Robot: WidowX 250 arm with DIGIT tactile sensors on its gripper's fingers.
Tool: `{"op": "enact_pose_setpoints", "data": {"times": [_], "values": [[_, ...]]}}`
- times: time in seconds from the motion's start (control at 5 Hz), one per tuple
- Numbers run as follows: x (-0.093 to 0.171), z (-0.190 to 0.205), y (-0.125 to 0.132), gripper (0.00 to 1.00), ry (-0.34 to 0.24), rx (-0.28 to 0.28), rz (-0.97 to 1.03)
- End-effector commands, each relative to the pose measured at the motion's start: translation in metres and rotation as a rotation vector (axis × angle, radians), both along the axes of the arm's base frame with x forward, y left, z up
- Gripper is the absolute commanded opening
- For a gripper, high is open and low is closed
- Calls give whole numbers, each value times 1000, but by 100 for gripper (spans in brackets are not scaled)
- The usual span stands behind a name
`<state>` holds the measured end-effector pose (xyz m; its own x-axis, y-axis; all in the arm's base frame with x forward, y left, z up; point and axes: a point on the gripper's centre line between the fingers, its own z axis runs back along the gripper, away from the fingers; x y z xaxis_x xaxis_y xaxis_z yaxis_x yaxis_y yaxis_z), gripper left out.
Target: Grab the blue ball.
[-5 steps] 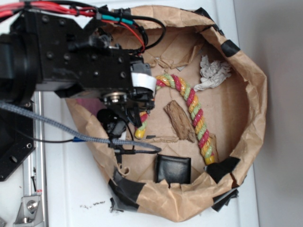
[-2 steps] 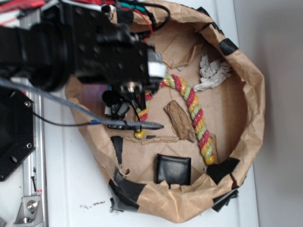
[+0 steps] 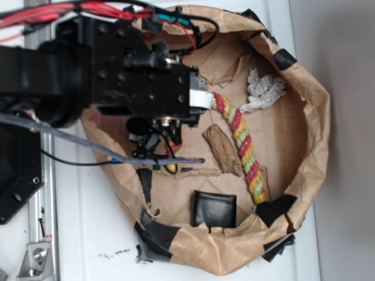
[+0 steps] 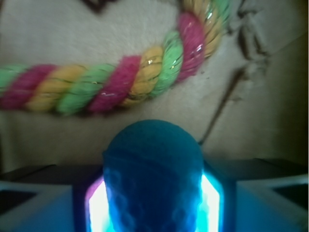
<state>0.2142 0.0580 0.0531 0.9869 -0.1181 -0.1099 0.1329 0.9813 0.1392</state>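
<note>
Grab looks nearly done — small teal-blue dimpled ball (image 4: pixel 153 179) sits between the gripper (image 4: pixel 153 203) jaws, which press its sides in the wrist view; clamped on it, I'd judge. Can't tell whether it's lifted clear yet. In the exterior view the arm hides the ball. Round brown-paper-lined bin (image 3: pixel 313 126) on the white desk (image 3: pixel 88 234) also holds: twisted red-yellow-green rope toy (image 3: pixel 240 140) just beyond the ball, brown bark-like chunk (image 3: pixel 221 150) beside the rope, crumpled white cloth (image 3: pixel 263 89), black square pad (image 3: pixel 214 209).

Teal ball, striped rope

The teal-blue dimpled ball (image 4: pixel 153 179) glows cyan along both sides; the twisted rope toy (image 4: pixel 101 87) runs in green, magenta and yellow-orange bands.
</note>
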Motion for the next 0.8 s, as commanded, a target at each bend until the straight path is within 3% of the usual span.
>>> {"op": "enact_pose_setpoints", "data": {"times": [0.0, 0.2, 0.4, 0.6], "values": [[42, 108, -19, 0, -195, -109, 28], [49, 122, -30, 0, -221, -87, 81], [44, 123, -37, 0, -342, -101, 258], [41, 117, -38, 0, -322, -127, 250]]}}
